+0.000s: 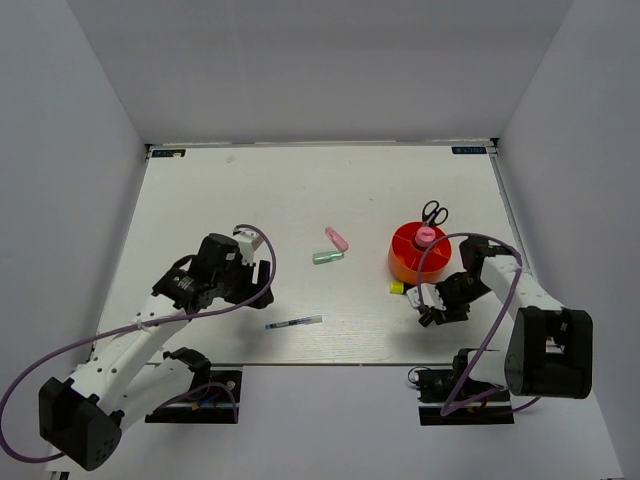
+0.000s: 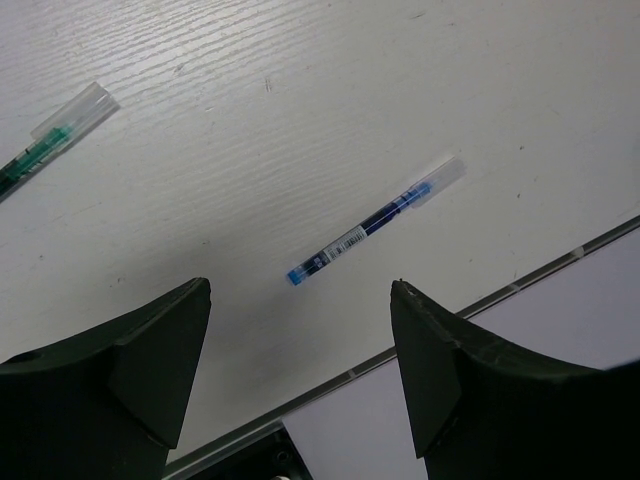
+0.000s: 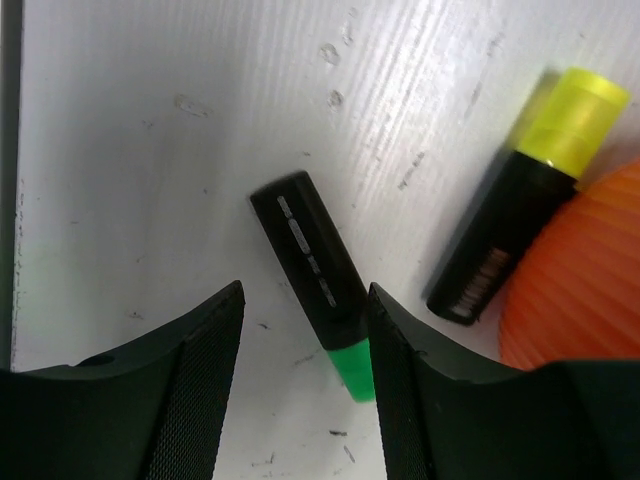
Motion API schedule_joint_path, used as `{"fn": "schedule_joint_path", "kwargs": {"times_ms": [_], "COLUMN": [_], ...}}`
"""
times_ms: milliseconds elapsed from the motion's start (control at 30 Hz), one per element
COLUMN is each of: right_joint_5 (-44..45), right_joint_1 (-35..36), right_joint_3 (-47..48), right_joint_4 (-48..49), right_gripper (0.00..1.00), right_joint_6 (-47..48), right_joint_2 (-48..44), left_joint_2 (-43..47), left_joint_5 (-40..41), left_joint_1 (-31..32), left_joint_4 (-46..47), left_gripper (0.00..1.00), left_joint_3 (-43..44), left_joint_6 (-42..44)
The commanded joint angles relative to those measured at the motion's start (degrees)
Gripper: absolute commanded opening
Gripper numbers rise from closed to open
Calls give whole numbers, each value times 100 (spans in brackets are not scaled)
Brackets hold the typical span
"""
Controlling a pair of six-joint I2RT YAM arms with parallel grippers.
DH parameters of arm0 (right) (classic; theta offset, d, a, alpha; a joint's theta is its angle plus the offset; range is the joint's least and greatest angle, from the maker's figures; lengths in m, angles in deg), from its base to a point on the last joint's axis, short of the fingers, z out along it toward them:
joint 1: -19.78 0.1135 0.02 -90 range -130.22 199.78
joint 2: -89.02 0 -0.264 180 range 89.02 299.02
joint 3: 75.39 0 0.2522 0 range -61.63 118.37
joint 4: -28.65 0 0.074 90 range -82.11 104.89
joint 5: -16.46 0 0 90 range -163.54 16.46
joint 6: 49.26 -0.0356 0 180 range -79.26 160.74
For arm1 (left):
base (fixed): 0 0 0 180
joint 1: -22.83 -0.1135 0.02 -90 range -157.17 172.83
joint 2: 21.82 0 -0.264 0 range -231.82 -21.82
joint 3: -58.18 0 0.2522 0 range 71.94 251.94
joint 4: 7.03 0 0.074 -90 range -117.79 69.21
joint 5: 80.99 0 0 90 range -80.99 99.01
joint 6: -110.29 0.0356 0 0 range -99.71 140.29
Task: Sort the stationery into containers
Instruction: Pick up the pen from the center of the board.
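Note:
The orange-red cup (image 1: 410, 262) stands right of centre with the fat pink tube (image 1: 426, 236) in it. The black-handled scissors (image 1: 435, 212) stand in it. My right gripper (image 1: 432, 306) is open, low over the table in front of the cup. In the right wrist view the green-black marker (image 3: 312, 268) lies between the open jaws (image 3: 305, 290), close to the right finger. The yellow marker (image 3: 525, 195) lies against the cup (image 3: 585, 285). My left gripper (image 1: 243, 275) is open and empty (image 2: 300, 290). The thin blue pen (image 2: 372, 222) lies near it.
A pink marker (image 1: 337, 239) and a pale green marker (image 1: 327, 257) lie mid-table. The thin pen (image 1: 294, 322) lies near the front edge. A second thin pen with green ink and a clear cap (image 2: 50, 145) shows in the left wrist view. The table's front rim (image 2: 450, 315) is near.

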Motion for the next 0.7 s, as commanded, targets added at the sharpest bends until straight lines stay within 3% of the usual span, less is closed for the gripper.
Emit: {"fn": "schedule_joint_path", "kwargs": {"times_ms": [0,533,667], "right_joint_5": [97,1011,1520], "right_joint_1": [251,1007,1148], "right_joint_3": [-130,-279,-393], "right_joint_4": [132,528,685], "right_gripper": [56,54,48], "right_joint_6": [1454,1111,1137], "right_joint_2": [110,611,672], "left_joint_2": [22,57,119], "left_joint_5": [-129,-146,-138], "left_joint_1": [-63,-89,-98], "left_joint_4": [101,92,75], "left_gripper": [83,83,84], "left_joint_3": [-45,-81,-72], "left_joint_6": [-9,0,9]}}
